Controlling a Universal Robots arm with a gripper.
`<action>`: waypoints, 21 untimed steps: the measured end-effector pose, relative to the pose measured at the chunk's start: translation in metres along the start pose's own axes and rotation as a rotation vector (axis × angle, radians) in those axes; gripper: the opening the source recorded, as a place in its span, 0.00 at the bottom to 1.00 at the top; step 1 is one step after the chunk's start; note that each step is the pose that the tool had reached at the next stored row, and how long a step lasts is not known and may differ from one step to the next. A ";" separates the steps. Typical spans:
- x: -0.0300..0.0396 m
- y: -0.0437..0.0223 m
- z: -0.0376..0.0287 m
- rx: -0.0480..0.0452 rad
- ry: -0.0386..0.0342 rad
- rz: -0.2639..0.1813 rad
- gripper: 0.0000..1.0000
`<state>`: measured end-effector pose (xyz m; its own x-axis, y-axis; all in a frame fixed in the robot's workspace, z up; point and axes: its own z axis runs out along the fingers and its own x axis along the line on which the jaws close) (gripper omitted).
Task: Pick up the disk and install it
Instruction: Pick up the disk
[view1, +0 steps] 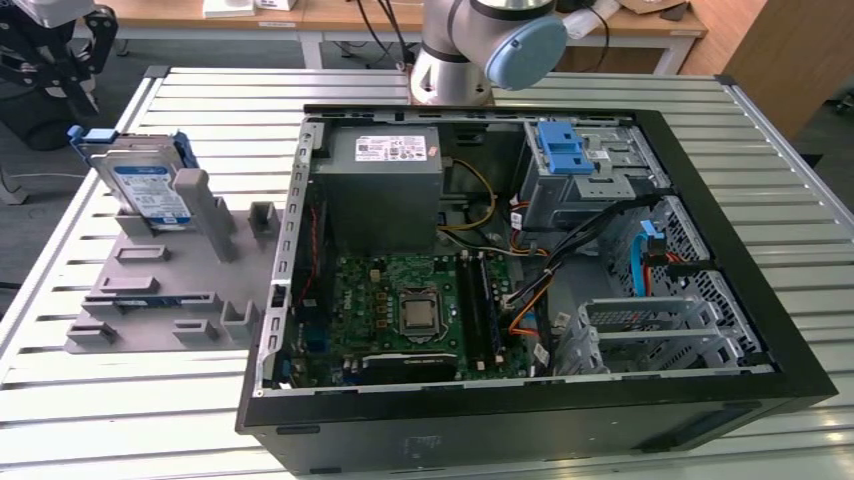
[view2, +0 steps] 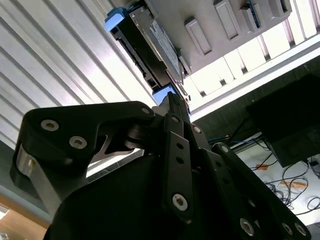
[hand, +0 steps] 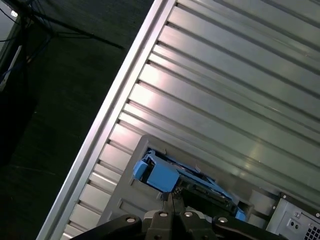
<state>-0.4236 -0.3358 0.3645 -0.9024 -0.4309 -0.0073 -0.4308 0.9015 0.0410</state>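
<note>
Gripper (hand: 170, 197) is seen with its two fingers drawn together at the tips and nothing clamped between them, and it is held out beyond the open computer case (view1: 534, 400), off to the exterior view's left of it. Right at those tips, in the first wrist view, the disk (hand: 162, 176) is caught, its blue carrier frame lined up with them, though whether it is actually touched cannot be told. In the second wrist view the disk (view2: 160, 42) is shown edge-on past the fingers, silver face and label turned aside. Over to the exterior view, and the disk (view1: 144, 185) is found standing on edge, tilted back a little, slotted into a grey holder plate (view1: 160, 290) that is laid just beside the case on the exterior view's left. Its white-and-blue label is turned toward the camera. Plate and case alike are carried by a slatted metal table (view1: 80, 420). The case is laid on its side with the panel off. At its far end, near the arm's base (view1: 454, 60), a grey power supply box (view1: 387, 180) is set. A green motherboard (view1: 414, 310) is spread across the case's near half. In the case's far corner on the exterior view's right, a blue latch piece (view1: 567, 150) is perched on the metal drive cage (view1: 587, 190). The disk is parked outside the case, not yet installed.
</note>
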 end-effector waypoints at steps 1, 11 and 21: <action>0.0000 0.0000 0.0000 -0.0001 0.0007 -0.018 0.11; 0.0000 0.0000 0.0000 -0.0015 0.0080 -0.197 0.11; 0.0000 0.0000 0.0001 -0.0025 0.0140 -0.341 0.11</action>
<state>-0.4236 -0.3358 0.3644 -0.7062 -0.7079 -0.0072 -0.7076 0.7055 0.0410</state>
